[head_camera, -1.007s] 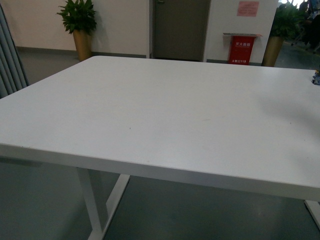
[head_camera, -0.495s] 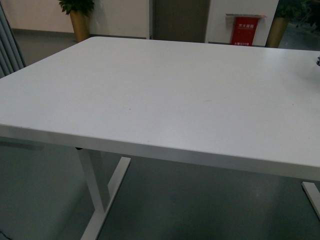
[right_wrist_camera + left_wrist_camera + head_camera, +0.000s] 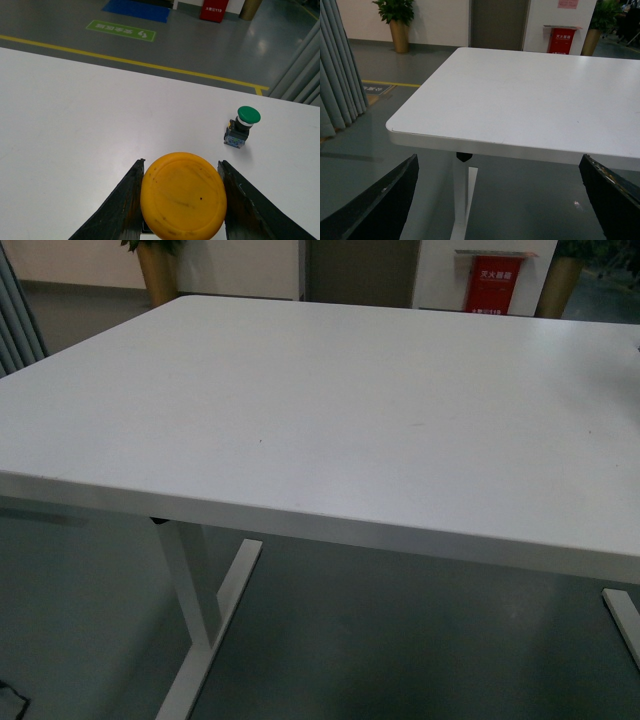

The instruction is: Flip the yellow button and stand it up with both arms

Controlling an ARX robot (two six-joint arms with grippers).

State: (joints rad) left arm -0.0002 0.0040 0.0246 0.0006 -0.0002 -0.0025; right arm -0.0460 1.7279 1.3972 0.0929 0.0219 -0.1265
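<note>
In the right wrist view my right gripper is shut on the yellow button. Its round yellow-orange cap faces the camera and fills the gap between the two black fingers; its black body is almost wholly hidden behind the cap. It is held over the white table. In the left wrist view my left gripper is open and empty, its fingers wide apart, off the table's near corner and over the floor. The front view shows only the bare table top; neither arm nor button appears there.
A green-capped button stands upright on the table, beyond and to one side of the yellow one. The table edge and its white leg show in front. Grey curtains, a door and a red stand lie beyond.
The front view has tilted downward: the table top has risen in the frame, and the small dark object at its right edge has left the view.
</note>
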